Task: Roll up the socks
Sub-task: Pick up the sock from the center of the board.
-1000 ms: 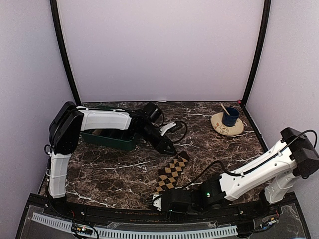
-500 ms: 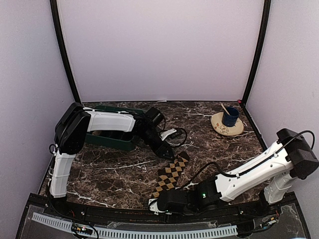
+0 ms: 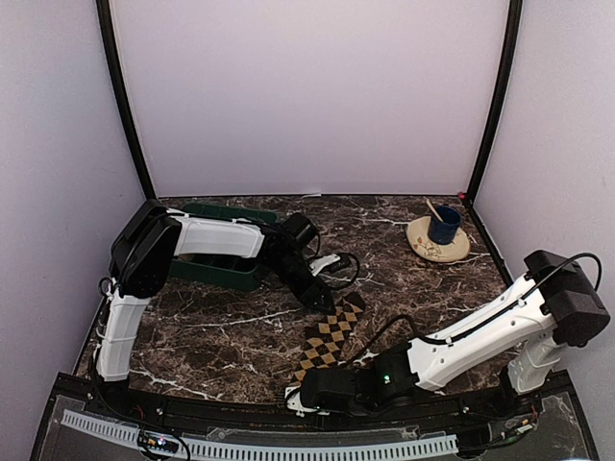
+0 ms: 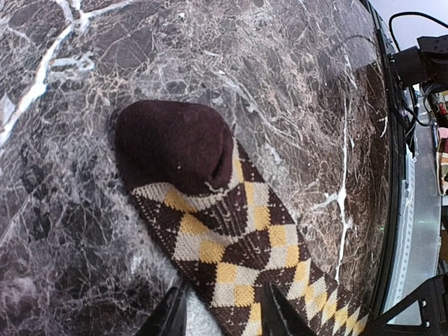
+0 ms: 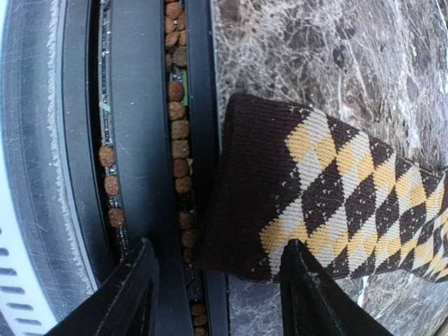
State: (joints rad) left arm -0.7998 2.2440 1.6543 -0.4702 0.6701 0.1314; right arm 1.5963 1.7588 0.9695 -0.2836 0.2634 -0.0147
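We are seeing the checkered sock lying flat beside the tray, toe toward it. The left gripper at the toe and the right gripper at the cuff, farthest from the tray, are both standing apart, unclamped. We are recommending pinching the whole cuff before rolling.

Evenly, softly lit and sharp, with faint sheen on the dark marble surface and wide-angle stretch at wrist-view edges.

I read the checkered sock as matt knit cloth w/ a fuzzier dark toe, on a glossy, smooth marble-look table; green tray looks smooth plastic.
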